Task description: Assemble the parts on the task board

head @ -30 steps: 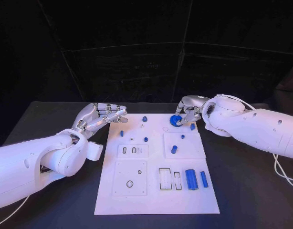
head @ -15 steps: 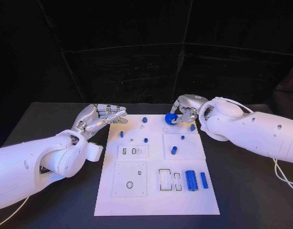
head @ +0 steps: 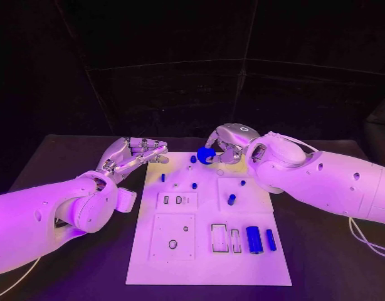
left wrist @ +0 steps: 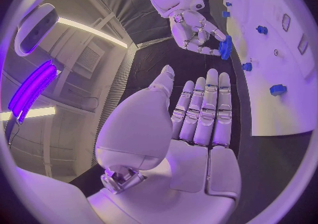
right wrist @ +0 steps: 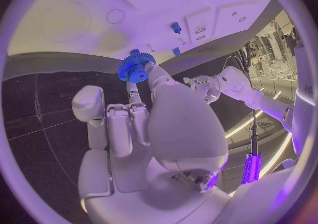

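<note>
While my left hand (head: 137,153) hovers by the board's far-left corner, at about ten o'clock from the board's centre, it carries nothing; its fingers lie straight and close together over the dark worktop (head: 66,157), as my left wrist view shows.

Moving right, the white task board (head: 202,263) lies in the middle of the worktop. Small blue pegs (head: 194,185) stand in its far half, and two blue cylinders (head: 254,239) lie side by side near its near-right corner, at about four o'clock.

Further right, at roughly twelve o'clock over the board's far edge, my right hand (head: 221,145) pinches a blue toothed gear (head: 206,155) between fingertips, held clear of the surface. In my right wrist view the gear (right wrist: 134,67) sits at the very tips, with the board's round recess (right wrist: 116,16) beyond it.

I judge the main risk to be that light fingertip hold: the gear could twist or slip free as I lower it, then roll off the board's far edge. If it comes down tilted, it may jam rather than seat. My arm also passes near the standing pegs and could knock one.

I can read no brand, label or writing on the board, the parts or my arms.
</note>
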Available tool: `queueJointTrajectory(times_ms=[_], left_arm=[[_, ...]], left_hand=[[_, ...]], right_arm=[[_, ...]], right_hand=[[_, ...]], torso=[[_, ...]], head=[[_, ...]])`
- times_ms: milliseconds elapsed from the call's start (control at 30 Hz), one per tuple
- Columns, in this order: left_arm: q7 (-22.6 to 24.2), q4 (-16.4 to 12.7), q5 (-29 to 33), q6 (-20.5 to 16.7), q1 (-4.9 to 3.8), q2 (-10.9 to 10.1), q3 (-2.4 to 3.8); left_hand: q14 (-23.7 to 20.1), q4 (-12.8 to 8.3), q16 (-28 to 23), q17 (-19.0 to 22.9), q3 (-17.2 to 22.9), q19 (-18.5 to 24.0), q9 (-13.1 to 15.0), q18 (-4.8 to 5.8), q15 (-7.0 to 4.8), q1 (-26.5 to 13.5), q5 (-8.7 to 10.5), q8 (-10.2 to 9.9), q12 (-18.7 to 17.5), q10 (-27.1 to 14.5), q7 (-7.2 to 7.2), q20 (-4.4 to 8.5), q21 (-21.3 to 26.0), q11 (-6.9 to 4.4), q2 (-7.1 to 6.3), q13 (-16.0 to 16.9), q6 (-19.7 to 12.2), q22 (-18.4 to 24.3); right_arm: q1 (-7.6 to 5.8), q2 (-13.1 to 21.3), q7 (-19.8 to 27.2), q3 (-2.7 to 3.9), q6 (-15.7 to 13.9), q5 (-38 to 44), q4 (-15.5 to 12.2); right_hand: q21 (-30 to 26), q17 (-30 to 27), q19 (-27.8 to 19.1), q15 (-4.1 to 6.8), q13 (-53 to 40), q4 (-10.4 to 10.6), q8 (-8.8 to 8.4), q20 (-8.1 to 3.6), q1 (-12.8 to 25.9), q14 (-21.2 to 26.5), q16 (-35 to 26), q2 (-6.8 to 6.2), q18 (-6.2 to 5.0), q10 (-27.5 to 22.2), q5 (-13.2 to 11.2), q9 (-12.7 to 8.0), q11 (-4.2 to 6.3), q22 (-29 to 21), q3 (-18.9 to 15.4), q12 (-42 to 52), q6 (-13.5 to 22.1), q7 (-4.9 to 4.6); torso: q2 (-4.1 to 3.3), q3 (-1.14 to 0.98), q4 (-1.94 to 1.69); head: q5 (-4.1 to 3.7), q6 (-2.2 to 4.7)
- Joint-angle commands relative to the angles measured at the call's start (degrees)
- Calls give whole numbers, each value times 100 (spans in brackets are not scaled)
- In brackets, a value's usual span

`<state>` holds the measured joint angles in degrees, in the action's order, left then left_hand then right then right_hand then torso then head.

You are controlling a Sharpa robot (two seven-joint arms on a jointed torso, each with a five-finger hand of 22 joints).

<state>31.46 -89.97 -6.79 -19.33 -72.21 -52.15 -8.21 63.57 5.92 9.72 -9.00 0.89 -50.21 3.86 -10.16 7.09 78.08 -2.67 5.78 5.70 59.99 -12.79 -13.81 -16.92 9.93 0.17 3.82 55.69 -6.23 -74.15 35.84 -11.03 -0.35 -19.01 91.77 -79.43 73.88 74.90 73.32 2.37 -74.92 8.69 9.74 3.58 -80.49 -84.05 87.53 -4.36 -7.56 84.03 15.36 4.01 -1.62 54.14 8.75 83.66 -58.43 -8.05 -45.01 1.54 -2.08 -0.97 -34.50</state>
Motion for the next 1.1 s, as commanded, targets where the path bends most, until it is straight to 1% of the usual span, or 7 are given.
queueJointTrajectory(times_ms=[33,100,200,400,600,733,1100], left_arm=[[15,-1,2,39,-12,6,4],[16,2,2,37,-12,9,4],[18,8,2,32,-13,12,5],[20,18,2,35,-16,29,5],[17,31,2,37,-24,49,5],[15,35,2,39,-28,50,5],[6,33,2,52,-33,58,5]], left_hand=[[-17,-37,-30,-5,8,-37,-9,-38,15,-1,-22,-29,-34,-28,-19,7,31,-4,51,-6,-7,5],[-17,-37,-30,-5,8,-37,-9,-38,15,-1,-22,-29,-34,-28,-19,7,31,-4,51,-6,-7,5],[-17,-37,-30,-5,8,-37,-9,-38,15,-1,-22,-29,-34,-28,-19,7,31,-4,51,-6,-7,5],[-17,-37,-30,-5,8,-37,-9,-38,15,-1,-22,-29,-34,-28,-19,7,31,-4,51,-6,-7,5],[-17,-37,-30,-5,8,-37,-9,-38,15,-1,-22,-29,-34,-28,-19,7,31,-4,51,-6,-7,5],[-19,-42,-36,-6,10,-38,-8,-37,16,0,-22,-32,-38,-28,-18,6,33,-3,58,-6,-8,8],[-20,-54,-44,-8,19,-40,-7,-37,16,7,-23,-36,-44,-27,-13,6,36,-5,73,-6,-5,12]], right_arm=[[-9,-125,-111,-15,-163,243,18],[2,-220,-127,-24,-139,261,58],[26,-368,-130,-34,-79,283,147],[97,-607,-98,-44,140,353,299],[140,-715,-190,-46,286,378,384],[162,-760,-234,-47,388,384,413],[212,-865,-373,-48,363,410,542]], right_hand=[[23,845,33,32,-880,2,-21,-3,57,-467,31,22,98,238,6,32,37,5,48,18,-405,201],[23,845,33,32,-880,2,-21,-3,57,-467,31,22,98,238,6,32,37,5,48,18,-405,201],[25,843,32,31,-876,-7,-48,-4,65,-467,30,17,99,235,-18,29,35,7,89,11,-404,198],[30,856,35,28,-881,-25,-79,-2,73,-469,34,-1,101,237,-65,26,30,18,129,12,-400,192],[30,863,32,21,-871,-35,-116,1,97,-470,36,-17,102,229,-113,21,20,18,163,-3,-389,179],[28,869,29,15,-869,-42,-141,6,120,-471,38,-33,102,225,-152,20,12,16,184,-8,-385,171],[32,874,27,-5,-824,-65,-219,23,176,-471,39,-79,106,191,-246,12,-11,33,234,-63,-352,144]], torso=[[-7,4,-2],[-5,7,-6],[-5,4,4],[-7,-2,1],[-2,2,2],[-5,-5,19],[-5,1,0]], head=[[21,0],[27,-13],[44,-12],[48,-21],[47,-25],[61,-15],[60,-19]])
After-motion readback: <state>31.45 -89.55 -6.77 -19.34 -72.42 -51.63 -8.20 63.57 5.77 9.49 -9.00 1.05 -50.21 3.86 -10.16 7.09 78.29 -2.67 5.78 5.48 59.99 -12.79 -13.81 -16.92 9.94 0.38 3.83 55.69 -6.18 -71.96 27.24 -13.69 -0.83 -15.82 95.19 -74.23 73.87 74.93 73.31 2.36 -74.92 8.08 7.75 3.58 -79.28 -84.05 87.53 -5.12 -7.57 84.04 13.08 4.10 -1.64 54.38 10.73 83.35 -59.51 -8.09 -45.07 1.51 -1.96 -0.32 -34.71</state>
